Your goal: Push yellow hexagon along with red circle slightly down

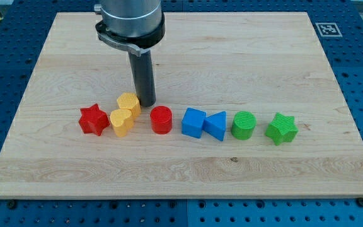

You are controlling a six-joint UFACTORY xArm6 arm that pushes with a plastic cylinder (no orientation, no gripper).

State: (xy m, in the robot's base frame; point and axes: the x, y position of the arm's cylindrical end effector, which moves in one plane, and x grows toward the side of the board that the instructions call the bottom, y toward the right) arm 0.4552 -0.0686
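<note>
You have the rod standing upright over the wooden board (188,57), and my tip (147,103) rests on the surface just behind the row of blocks, on the far side of it. There are no fingers on this arm to spread or press together, only the straight dark rod, and it is pinching nothing.

The yellow hexagon (128,103) sits just left of my tip, so close that you may read them as touching; from this angle I cannot tell whether a sliver of board shows between them. The red circle (161,120) lies just near and slightly right of my tip, a little apart from it. So my tip stands in the pocket between these two, with the hexagon to its left and the circle in front.

A yellow heart (122,123) is pressed against the near side of the yellow hexagon, and a red star (93,120) stands just left of the heart.

To the right of the red circle you see a blue cube (193,122) touching a blue triangle (216,125), then a green circle (244,125) near them, and a green star (281,128) at the right end. All the blocks lie in one loose line across the middle of the board.
</note>
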